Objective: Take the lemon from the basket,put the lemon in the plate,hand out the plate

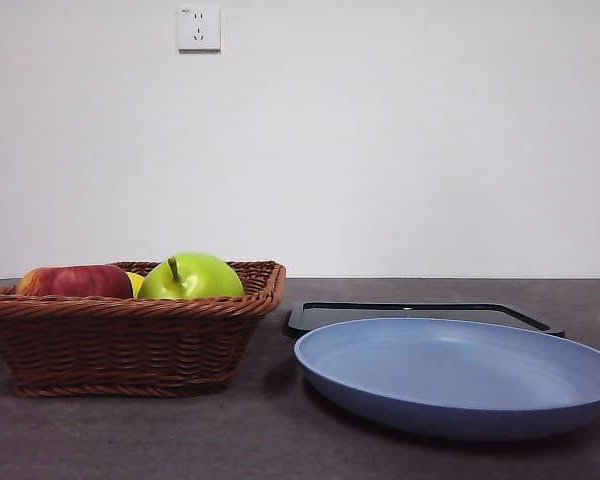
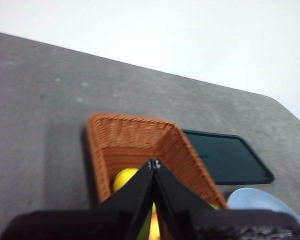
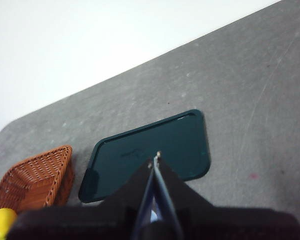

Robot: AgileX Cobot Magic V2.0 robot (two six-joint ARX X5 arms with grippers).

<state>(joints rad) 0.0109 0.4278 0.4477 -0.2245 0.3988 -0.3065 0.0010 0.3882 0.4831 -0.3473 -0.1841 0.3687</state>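
Observation:
The brown wicker basket stands at the left with a red apple and a green apple in it. Only a yellow sliver of the lemon shows between them. The light blue plate lies empty at the right front. Neither gripper shows in the front view. My left gripper is shut and empty, high above the basket, with the lemon below its tips. My right gripper is shut and empty, high above the tray side.
A flat black tray lies behind the plate, to the right of the basket; it also shows in both wrist views. The basket's corner shows in the right wrist view. The table is dark grey, with a white wall behind.

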